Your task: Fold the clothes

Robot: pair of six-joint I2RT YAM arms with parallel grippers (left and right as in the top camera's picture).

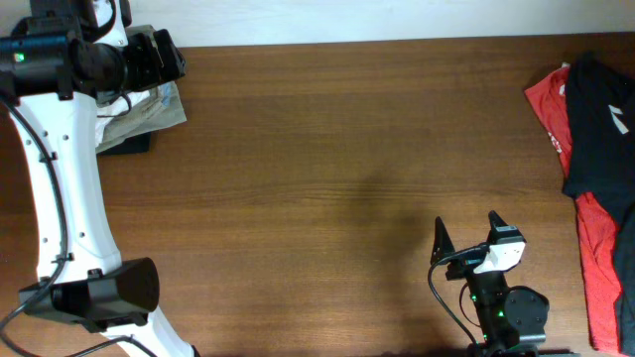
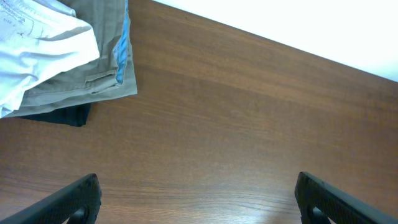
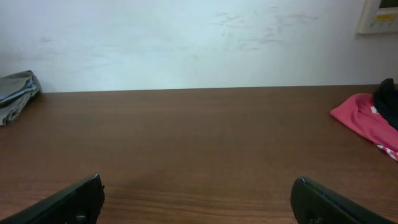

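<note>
White, thin-fabric, short-sleeved T-shirt (image 2: 43, 37) lies crumpled atop the khaki-grey folded garment (image 2: 93, 84) at the far left corner of the brown wooden bench (image 2: 249, 124). The left tool (image 2: 198, 186) hovers just beside this pile, jaws spread wide and empty. The right tool (image 3: 198, 183), likewise spread and empty, sits well apart. Likely fault: a deep pinch also catches khaki cloth, dragging the whole pile.
</note>
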